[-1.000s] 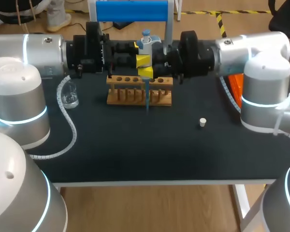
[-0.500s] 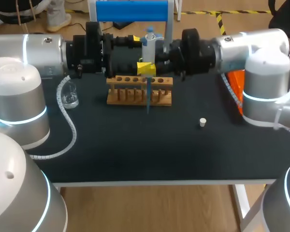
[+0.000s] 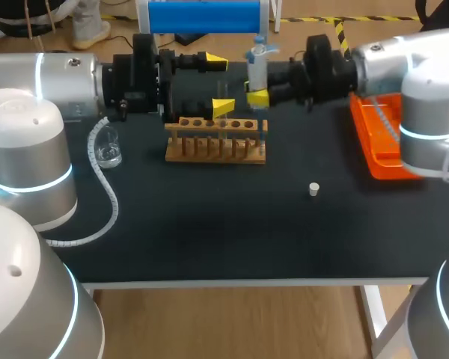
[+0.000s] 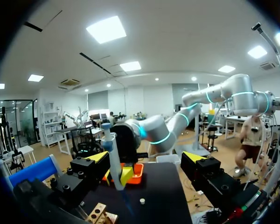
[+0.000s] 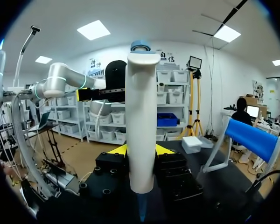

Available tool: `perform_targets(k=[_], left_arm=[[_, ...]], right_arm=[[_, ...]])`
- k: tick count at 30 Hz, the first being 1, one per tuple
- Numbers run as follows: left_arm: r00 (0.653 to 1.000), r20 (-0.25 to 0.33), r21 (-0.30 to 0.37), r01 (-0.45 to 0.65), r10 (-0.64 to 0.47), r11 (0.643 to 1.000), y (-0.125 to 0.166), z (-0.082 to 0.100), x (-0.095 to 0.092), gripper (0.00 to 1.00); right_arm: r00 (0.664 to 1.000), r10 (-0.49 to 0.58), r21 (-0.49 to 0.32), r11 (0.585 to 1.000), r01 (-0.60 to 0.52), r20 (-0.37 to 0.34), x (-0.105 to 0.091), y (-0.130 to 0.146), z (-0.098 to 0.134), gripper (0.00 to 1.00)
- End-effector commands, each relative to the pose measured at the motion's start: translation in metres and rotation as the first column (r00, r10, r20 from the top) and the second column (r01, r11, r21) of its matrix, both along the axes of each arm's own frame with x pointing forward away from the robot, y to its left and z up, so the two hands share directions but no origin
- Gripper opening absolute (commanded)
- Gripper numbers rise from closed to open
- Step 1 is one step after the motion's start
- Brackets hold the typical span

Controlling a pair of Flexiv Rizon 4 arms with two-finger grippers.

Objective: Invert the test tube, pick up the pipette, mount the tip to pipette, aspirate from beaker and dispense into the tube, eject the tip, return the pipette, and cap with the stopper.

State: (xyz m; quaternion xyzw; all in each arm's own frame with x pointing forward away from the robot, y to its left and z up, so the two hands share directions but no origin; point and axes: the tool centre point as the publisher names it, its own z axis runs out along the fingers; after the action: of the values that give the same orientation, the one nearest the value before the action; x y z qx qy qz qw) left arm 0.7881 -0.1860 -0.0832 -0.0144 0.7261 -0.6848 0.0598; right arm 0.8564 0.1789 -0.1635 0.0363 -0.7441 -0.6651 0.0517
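My right gripper [image 3: 257,88] is shut on a white pipette [image 3: 256,66] with a blue cap. It holds the pipette upright above the right end of the wooden tube rack [image 3: 215,142], with the blue tip pointing down. My left gripper [image 3: 218,84] stands open just left of the pipette, over the rack's back, with nothing between its fingers. In the left wrist view the pipette [image 4: 113,158] hangs ahead of my open left gripper [image 4: 147,158]. In the right wrist view the pipette [image 5: 142,130] fills the space between the right gripper [image 5: 141,150] fingers. The white stopper [image 3: 313,189] lies on the mat.
A glass beaker [image 3: 108,147] stands at the left of the black table [image 3: 209,224], beside a white coiled cable [image 3: 105,194]. An orange tray [image 3: 382,138] sits at the right edge, under my right arm.
My left gripper has opened and let go of the pipette. The right arm has carried the pipette to the right, out from between the left fingers, uncovering the orange tray.
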Motion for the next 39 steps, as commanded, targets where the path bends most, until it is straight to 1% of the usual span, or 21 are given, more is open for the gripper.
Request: perform_targets(k=[1,4,9,13,18,21,27,32,35,39], left_arm=[[1.000,0.001,-0.001,0.001,-0.001,1.000,0.001,0.000,0.000,1.00],[1.000,0.001,-0.001,0.001,-0.001,1.000,0.001,0.000,0.000,1.00],[1.000,0.001,-0.001,0.001,-0.001,1.000,0.001,0.000,0.000,1.00],[1.000,0.001,-0.001,0.001,-0.001,1.000,0.001,0.000,0.000,1.00],[1.000,0.001,-0.001,0.001,-0.001,1.000,0.001,0.000,0.000,1.00],[1.000,0.001,-0.001,0.001,-0.001,1.000,0.001,0.000,0.000,1.00],[1.000,0.001,-0.001,0.001,-0.001,1.000,0.001,0.000,0.000,1.00],[1.000,0.001,-0.001,0.001,-0.001,1.000,0.001,0.000,0.000,1.00],[1.000,0.001,-0.001,0.001,-0.001,1.000,0.001,0.000,0.000,1.00],[1.000,0.001,-0.001,0.001,-0.001,1.000,0.001,0.000,0.000,1.00]], right_arm=[[0.999,0.031,-0.001,1.000,-0.031,-0.007,0.013,-0.022,-0.001,0.00],[0.999,0.046,0.009,0.999,-0.046,-0.011,0.021,-0.036,0.001,0.00],[0.998,0.060,0.035,0.998,-0.060,0.011,0.034,-0.061,0.005,0.00],[0.997,0.076,0.045,0.996,-0.076,-0.002,0.049,-0.086,0.005,0.00],[0.997,0.075,0.048,0.996,-0.074,-0.007,0.063,-0.116,0.007,0.00],[0.999,0.052,0.052,0.997,-0.052,-0.001,0.070,-0.138,0.010,0.00],[1.000,0.007,0.058,0.998,-0.008,0.015,0.075,-0.175,0.017,0.00],[0.999,-0.044,0.068,0.997,0.043,0.019,0.074,-0.198,0.020,0.00],[0.997,-0.071,0.069,0.995,0.070,0.016,0.073,-0.210,0.020,0.00],[0.994,-0.109,0.069,0.992,0.107,0.019,0.065,-0.226,0.022,0.00]])
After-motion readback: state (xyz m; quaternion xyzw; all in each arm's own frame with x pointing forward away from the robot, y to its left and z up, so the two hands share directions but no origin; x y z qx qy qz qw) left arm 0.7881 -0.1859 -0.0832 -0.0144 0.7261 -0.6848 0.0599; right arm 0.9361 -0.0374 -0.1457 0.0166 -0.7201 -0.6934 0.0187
